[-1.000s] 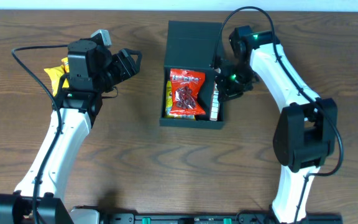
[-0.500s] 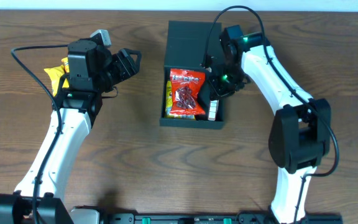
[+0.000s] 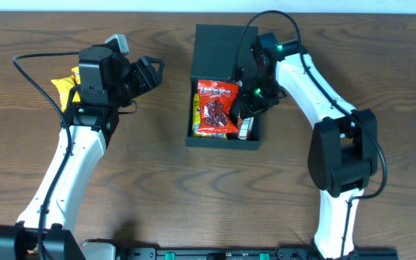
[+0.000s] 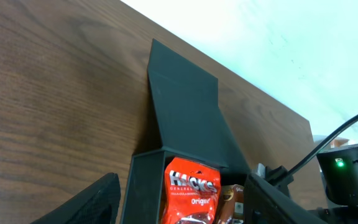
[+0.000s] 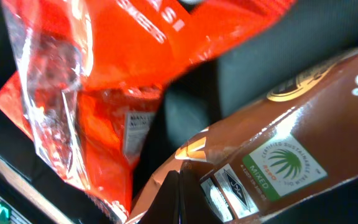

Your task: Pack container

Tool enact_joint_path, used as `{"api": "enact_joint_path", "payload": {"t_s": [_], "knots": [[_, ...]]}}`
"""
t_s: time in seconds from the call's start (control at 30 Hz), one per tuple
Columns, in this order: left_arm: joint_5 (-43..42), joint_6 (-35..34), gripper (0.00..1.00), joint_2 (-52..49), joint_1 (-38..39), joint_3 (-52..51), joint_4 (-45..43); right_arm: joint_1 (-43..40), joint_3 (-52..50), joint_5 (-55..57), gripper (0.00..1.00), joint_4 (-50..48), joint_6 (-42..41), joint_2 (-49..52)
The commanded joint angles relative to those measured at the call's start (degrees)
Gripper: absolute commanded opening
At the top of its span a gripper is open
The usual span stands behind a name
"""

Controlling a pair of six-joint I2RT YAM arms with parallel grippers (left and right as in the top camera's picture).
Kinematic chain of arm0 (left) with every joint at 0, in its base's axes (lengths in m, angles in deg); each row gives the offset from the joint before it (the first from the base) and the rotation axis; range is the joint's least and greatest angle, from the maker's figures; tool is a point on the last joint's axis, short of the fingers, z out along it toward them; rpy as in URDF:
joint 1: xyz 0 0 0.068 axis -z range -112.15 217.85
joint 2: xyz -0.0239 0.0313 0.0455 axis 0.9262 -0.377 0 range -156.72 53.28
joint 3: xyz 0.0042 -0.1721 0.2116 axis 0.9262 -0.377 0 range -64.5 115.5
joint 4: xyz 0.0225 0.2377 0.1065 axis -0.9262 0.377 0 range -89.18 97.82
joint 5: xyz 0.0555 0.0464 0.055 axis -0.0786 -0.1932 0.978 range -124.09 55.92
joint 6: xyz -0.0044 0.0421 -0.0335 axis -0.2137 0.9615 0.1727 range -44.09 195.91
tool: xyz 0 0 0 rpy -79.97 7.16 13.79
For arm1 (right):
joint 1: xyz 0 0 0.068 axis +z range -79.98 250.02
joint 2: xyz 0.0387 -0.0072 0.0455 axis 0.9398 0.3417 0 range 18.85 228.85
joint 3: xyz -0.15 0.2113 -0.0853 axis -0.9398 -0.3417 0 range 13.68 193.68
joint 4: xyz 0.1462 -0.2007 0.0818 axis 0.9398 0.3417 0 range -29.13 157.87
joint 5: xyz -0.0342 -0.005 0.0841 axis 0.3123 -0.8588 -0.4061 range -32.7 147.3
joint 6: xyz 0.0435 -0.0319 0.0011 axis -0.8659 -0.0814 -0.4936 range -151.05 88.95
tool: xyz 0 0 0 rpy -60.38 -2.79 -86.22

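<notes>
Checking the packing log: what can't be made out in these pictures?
- Right gripper, overhead: fingers hidden under its wrist; wrist view shows the closed fingertips at the brown packet, but not whether they grip it.
- Yellow packet, overhead: mostly behind the left arm.
- Container, left wrist: front cut off by bottom edge.

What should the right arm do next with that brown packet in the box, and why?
Probably ease the brown packet a little lower into the container, beside the red packet. The right end effector is over the container's right side, and the packet looks tilted rather than settled. Whether the end effector grips it cannot be told.
</notes>
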Motion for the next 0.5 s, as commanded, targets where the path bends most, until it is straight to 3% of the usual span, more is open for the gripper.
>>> {"api": "enact_joint_path", "payload": {"t_s": [0.0, 0.47], "knots": [[0.4, 1.2, 0.64, 0.5, -0.3, 0.7, 0.0, 1.3, -0.4, 1.2, 0.02, -1.3, -0.5, 2.2], [1.8, 1.2, 0.65, 0.5, -0.3, 0.7, 0.0, 3.2, -0.4, 1.2, 0.02, -10.5, -0.5, 2.2]]}}
